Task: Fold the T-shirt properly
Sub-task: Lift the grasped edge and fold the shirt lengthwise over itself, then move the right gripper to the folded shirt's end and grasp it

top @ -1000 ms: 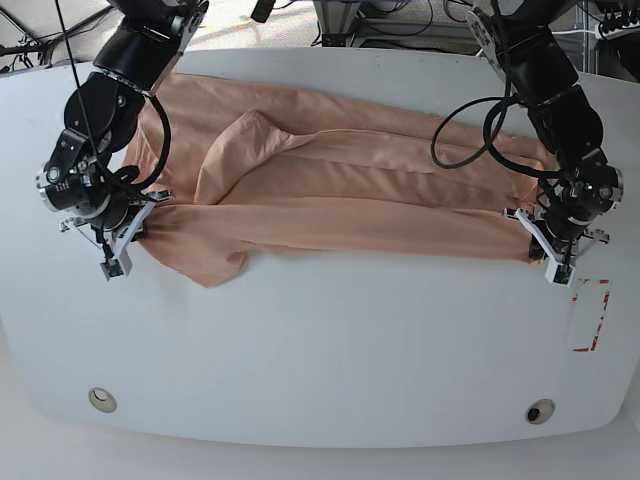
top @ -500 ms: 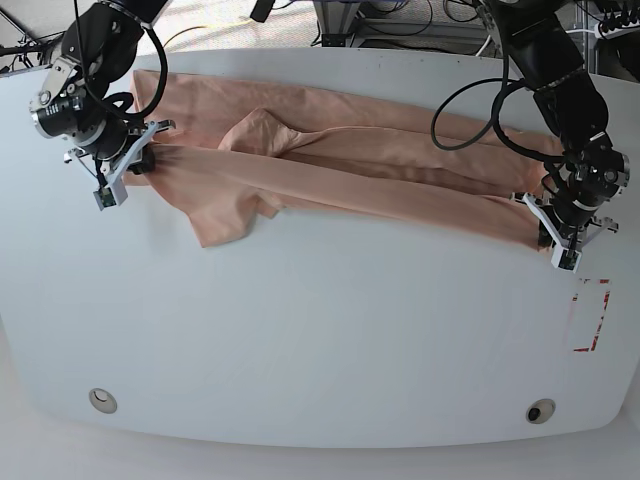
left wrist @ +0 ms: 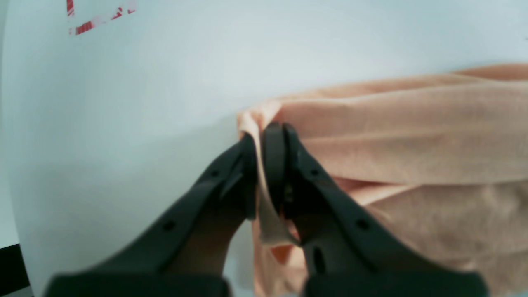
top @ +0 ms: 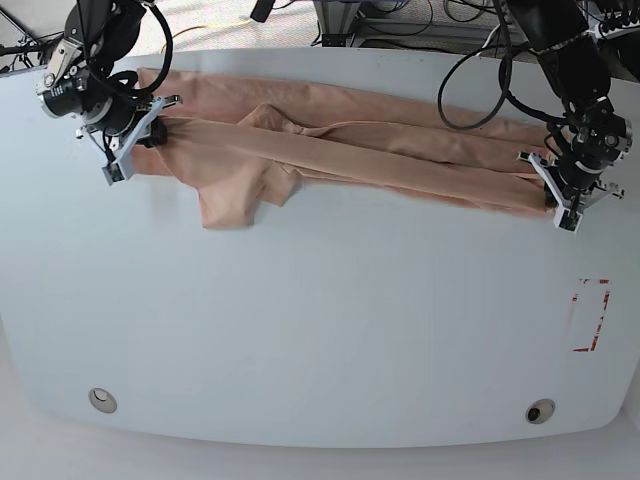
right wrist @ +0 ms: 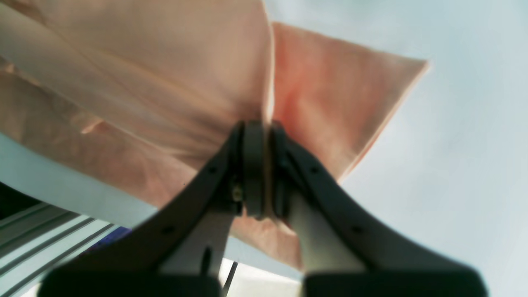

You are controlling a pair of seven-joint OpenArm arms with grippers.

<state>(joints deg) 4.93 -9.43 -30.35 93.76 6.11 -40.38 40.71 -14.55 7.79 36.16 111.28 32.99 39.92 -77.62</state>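
T-shirt point(top: 350, 150) lies stretched in a long narrow band across the far half of the table point(top: 320, 330), already doubled lengthwise, one sleeve flap hanging out toward the near side at the view's left

Left gripper point(top: 560, 200): jaws pinched together on the hem corner at the view's right end, cloth sandwiched between the pads in the wrist view point(left wrist: 260, 165)

Right gripper point(top: 135, 140): jaws clamped on the shoulder/sleeve end at the view's left, fabric fanning out past the tips point(right wrist: 262, 165)

Progress, my read: first lengthwise fold roughly in, about a third done. Band is wrinkled and slightly skewed, sleeve not tucked. Left to do: lay it flat, release, tuck the sleeve, then fold end to end into a compact rectangle

Red-marked patch point(top: 590, 315) on the table sits near the left gripper, untouched
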